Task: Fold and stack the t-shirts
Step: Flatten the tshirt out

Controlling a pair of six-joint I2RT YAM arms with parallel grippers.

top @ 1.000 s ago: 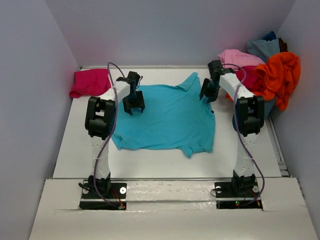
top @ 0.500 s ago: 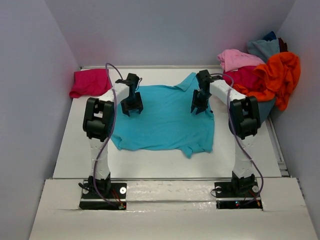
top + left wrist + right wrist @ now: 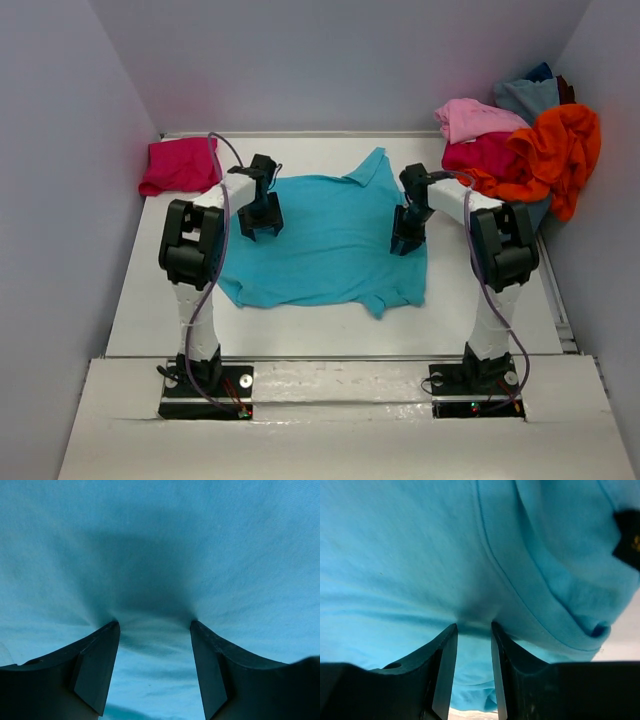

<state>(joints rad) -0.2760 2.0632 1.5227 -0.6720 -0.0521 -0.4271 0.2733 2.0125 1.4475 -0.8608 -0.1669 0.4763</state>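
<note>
A bright turquoise t-shirt [image 3: 330, 240] lies spread flat on the white table, collar toward the right. My left gripper [image 3: 258, 222] points down on its left part; in the left wrist view [image 3: 154, 625] the jaws stand wide apart with both tips pressed into the cloth [image 3: 160, 555]. My right gripper [image 3: 405, 240] points down on the shirt's right part; in the right wrist view [image 3: 474, 626] the jaws stand a narrow gap apart, tips on the cloth beside a hemmed edge [image 3: 560, 580]. A folded magenta-pink shirt [image 3: 180, 165] lies at the far left.
A heap of shirts sits at the far right corner: light pink [image 3: 475, 118], crimson [image 3: 490, 155], orange [image 3: 560, 150] and dusty blue [image 3: 525, 95]. Grey walls close in the table [image 3: 300, 315] on three sides. A black label [image 3: 629, 535] shows on the turquoise shirt.
My right gripper has come in from the shirt's far right edge and down onto the cloth, nearer to me. My left gripper has shifted slightly nearer. The shirt's near edge has slid a little.
</note>
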